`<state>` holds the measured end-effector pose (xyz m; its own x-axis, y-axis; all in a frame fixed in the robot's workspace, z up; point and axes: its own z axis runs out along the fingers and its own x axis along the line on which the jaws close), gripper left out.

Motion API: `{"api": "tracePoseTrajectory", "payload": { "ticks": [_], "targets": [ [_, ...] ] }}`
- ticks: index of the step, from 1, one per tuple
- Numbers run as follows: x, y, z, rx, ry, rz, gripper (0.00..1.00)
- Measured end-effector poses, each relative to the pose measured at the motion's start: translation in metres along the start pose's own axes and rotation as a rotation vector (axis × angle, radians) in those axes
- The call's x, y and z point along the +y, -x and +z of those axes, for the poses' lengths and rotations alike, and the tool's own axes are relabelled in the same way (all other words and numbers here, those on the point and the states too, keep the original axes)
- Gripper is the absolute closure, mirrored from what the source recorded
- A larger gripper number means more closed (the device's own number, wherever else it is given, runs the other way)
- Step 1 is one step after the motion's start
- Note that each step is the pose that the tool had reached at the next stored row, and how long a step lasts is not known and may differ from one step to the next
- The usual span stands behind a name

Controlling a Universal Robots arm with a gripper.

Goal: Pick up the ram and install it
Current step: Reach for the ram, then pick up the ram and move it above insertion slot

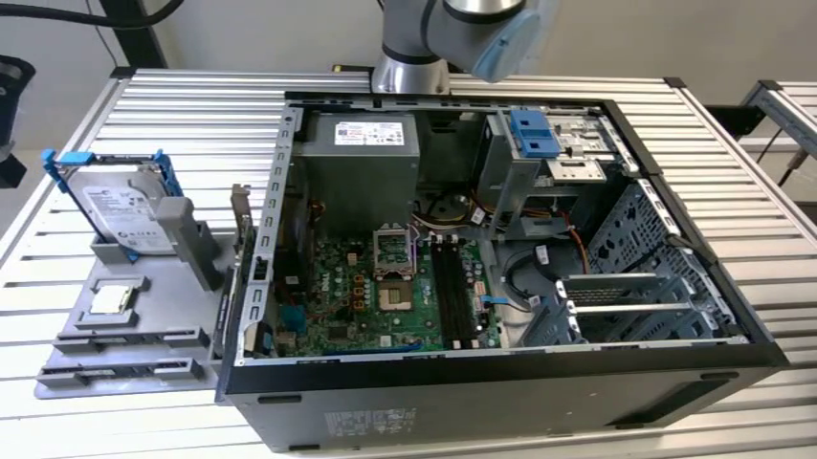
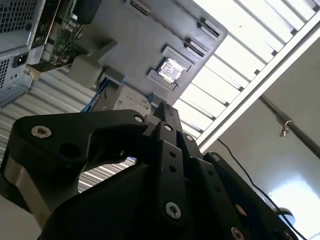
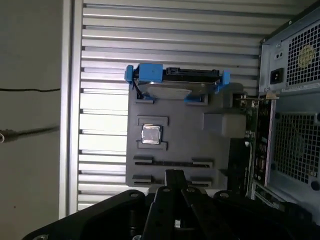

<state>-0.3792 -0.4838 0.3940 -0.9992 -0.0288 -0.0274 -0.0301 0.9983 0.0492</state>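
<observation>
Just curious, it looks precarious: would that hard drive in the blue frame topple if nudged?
Probably not easily: the hard drive stands on edge but sits slotted into the gray holder. It looks rigid, and likely heavy for its size, being a metal box.

The arm (image 1: 411, 48) stands upright at the top of the exterior view, a grey joint (image 1: 475, 8) with a blue cap (image 1: 514, 43) bent over it. In both wrist views the black gripper (image 2: 164, 112) (image 3: 174, 176) shows its linkages converging, fingertips closed together.
</observation>
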Motion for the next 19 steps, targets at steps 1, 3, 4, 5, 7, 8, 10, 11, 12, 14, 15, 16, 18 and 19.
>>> {"api": "tracePoseTrajectory", "payload": {
  "ticks": [1, 3, 4, 5, 7, 8, 10, 11, 12, 14, 15, 16, 18, 19],
  "targets": [
    [-0.003, -0.0001, -0.0001, 0.0, 0.0, 0.0, 1.0],
    [-0.0085, -0.0002, -0.0003, 0.0, 0.0, 0.0, 1.0],
    [-0.0113, -0.0003, -0.0005, 0.0, 0.0, 0.0, 1.0],
    [-0.0143, -0.0004, -0.0006, 0.0001, 0.0, 0.0, 1.0],
    [-0.0196, -0.0006, -0.0008, 0.0001, 0.0, 0.0, 1.0],
    [-0.022, -0.0007, -0.0009, 0.0001, 0.0, 0.0, 1.0],
    [-0.0264, -0.0008, -0.0011, 0.0002, 0.0, 0.0, 1.0],
    [-0.0289, -0.0009, -0.0012, 0.0002, 0.0, 0.0, 1.0],
    [-0.0313, -0.0009, -0.0012, 0.0001, 0.0, 0.0, 1.0],
    [-0.0357, -0.0011, -0.0013, 0.0001, 0.0, 0.0, 1.0],
    [-0.0377, -0.0011, -0.0014, 0.0001, 0.0, 0.0, 1.0],
    [-0.04, -0.0012, -0.0015, 0.0001, 0.0001, 0.0, 1.0],
    [-0.0441, -0.0014, -0.0018, 0.0001, 0.0, 0.0, 1.0],
    [-0.0448, -0.0014, -0.0018, 0.0002, -0.0001, 0.0, 1.0]
  ]
}}
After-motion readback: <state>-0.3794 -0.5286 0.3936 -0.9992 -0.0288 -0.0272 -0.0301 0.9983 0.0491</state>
